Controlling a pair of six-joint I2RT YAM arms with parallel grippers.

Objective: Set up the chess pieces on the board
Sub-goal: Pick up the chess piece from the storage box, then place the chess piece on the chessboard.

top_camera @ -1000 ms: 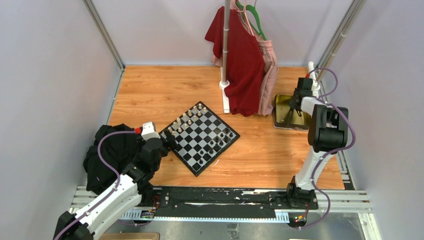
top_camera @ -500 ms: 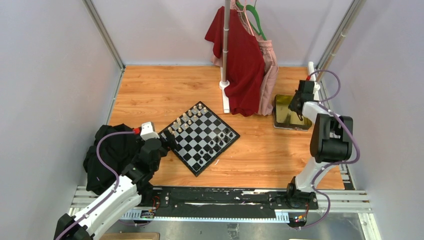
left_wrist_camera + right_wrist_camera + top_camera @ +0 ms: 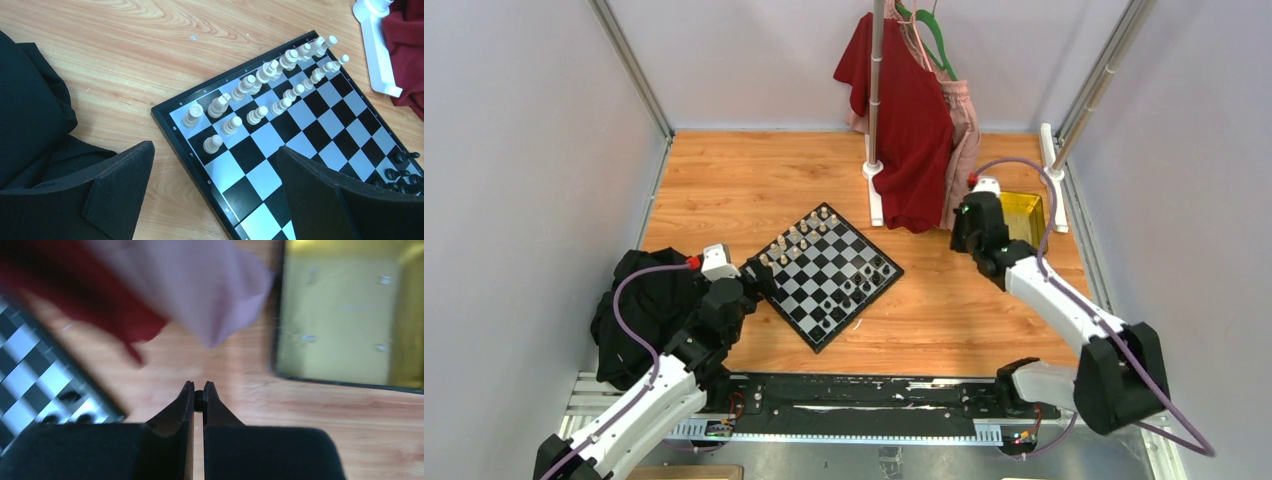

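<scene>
Pinching black piece, right hand

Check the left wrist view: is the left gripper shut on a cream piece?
No, the left gripper stands wide open over a corner of the board, with both fingers clear of the cream pieces.

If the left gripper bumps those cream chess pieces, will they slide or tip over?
Probably tip: the cream pieces look tall on narrow bases. Packed close in two rows, one would likely knock its neighbours. Tiny, so probably light.
</scene>
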